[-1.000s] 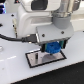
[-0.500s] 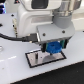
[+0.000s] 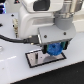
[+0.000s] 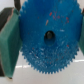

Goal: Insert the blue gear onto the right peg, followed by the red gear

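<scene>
Gripper: the gripper (image 3: 54,49) is clamped on the blue gear (image 3: 53,49), with the fingers closed against its rim — it has hold of nothing else.
Wrist view: the gear (image 4: 49,39) fills the picture, toothed edge sharp, with a teal pad (image 4: 10,42) pressed to each side; the centre hole shows dark.
Plate: the grey, black-framed plate (image 3: 35,59) lies on the white table (image 3: 15,70), and the gear hangs over the end of it nearer the exterior view's right.
Right peg: hidden behind the gear and fingers in the exterior view, so I cannot tell whether the hole has met the pin.
Red gear: not visible in either picture.
Just changed: over the last second the arm has shifted a little right and down, and the gear has tipped, its face now turned toward the exterior camera.
Meaning: judged from that, the travel is over and the fine lowering onto the peg is in hand; the blue gear is not yet released, and the red gear is not yet begun.
Risk: a small offset of hole from pin could jam the gear on the tip.
</scene>
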Motion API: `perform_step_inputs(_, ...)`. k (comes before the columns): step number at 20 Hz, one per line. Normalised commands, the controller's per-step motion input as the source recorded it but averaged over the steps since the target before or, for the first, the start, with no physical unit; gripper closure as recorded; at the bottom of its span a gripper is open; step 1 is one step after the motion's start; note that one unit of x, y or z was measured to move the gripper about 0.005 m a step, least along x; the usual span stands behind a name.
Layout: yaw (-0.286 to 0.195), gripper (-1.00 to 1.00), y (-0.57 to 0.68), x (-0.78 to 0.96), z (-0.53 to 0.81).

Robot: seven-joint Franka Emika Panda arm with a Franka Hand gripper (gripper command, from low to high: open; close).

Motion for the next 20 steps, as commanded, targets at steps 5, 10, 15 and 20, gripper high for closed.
perform_step_inputs(5,0.000,1.00,-0.04,0.02,0.24)
perform_step_inputs(10,0.000,1.00,-0.12,-0.04,0.26)
perform_step_inputs(15,0.000,1.00,-0.03,0.06,-0.07)
perform_step_inputs(20,0.000,1.00,-0.07,0.14,-0.12)
